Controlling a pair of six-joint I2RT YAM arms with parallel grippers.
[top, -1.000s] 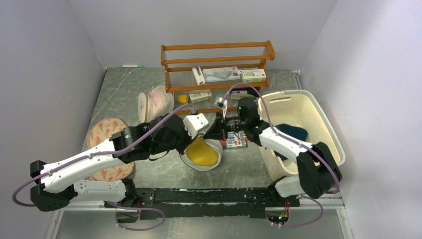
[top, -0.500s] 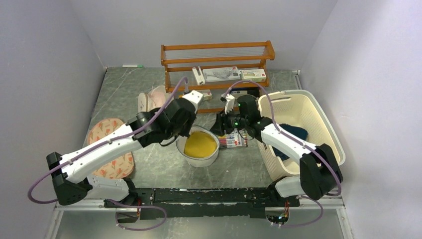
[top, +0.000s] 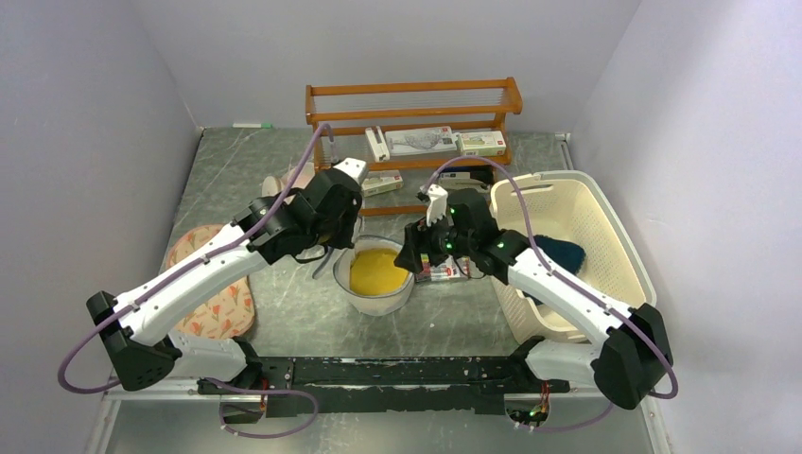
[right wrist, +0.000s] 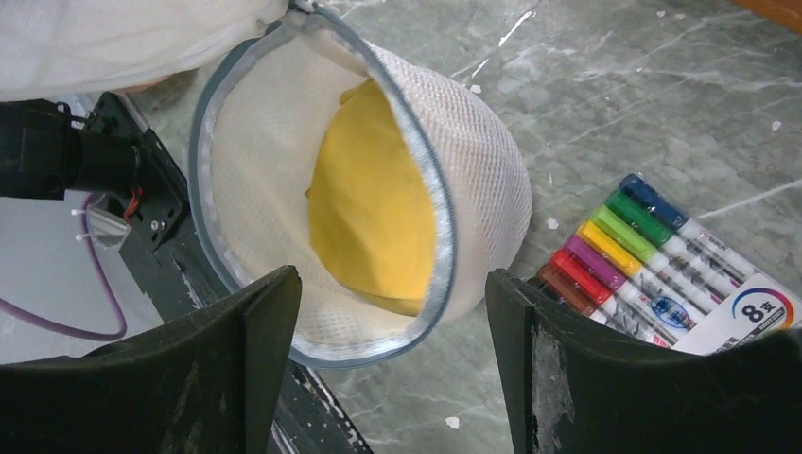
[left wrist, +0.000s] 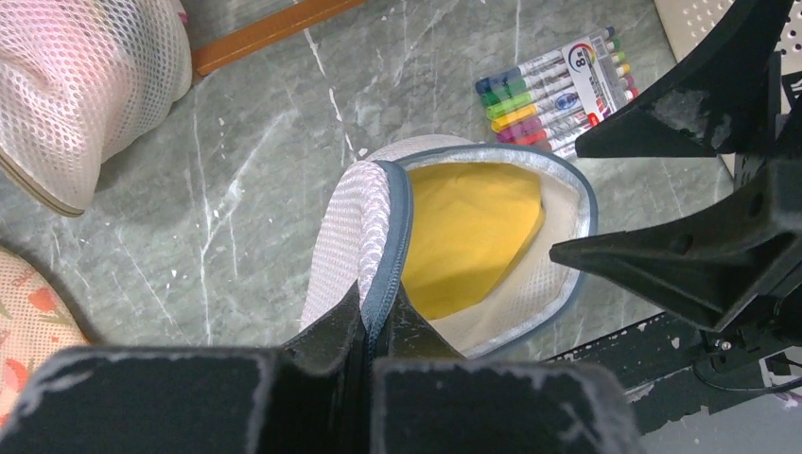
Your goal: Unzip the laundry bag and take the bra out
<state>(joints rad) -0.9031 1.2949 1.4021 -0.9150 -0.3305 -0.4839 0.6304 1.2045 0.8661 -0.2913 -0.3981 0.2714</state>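
Observation:
The laundry bag (top: 371,301) stands open in mid-table, a white mesh pouch with a grey-blue zip rim (left wrist: 390,227). The mustard-yellow bra (top: 376,271) lies inside it and shows through the mouth (right wrist: 369,208). My left gripper (top: 342,238) is shut on the lid flap at the bag's back left and holds it up. My right gripper (top: 413,257) hangs open just right of the mouth. Its fingers (right wrist: 270,322) straddle the bag's lower rim from above without touching it.
A pack of coloured markers (top: 444,270) lies right of the bag. A cream basket (top: 605,236) with a dark teal cloth (top: 558,251) stands at the right. A wooden rack (top: 416,104) with boxes is behind, a pinkish mesh pouch (top: 284,194) back left, a floral pouch (top: 203,284) at left.
The right gripper has opened and drawn back slightly to the bag's right side. The left gripper has carried the lid flap toward the back.

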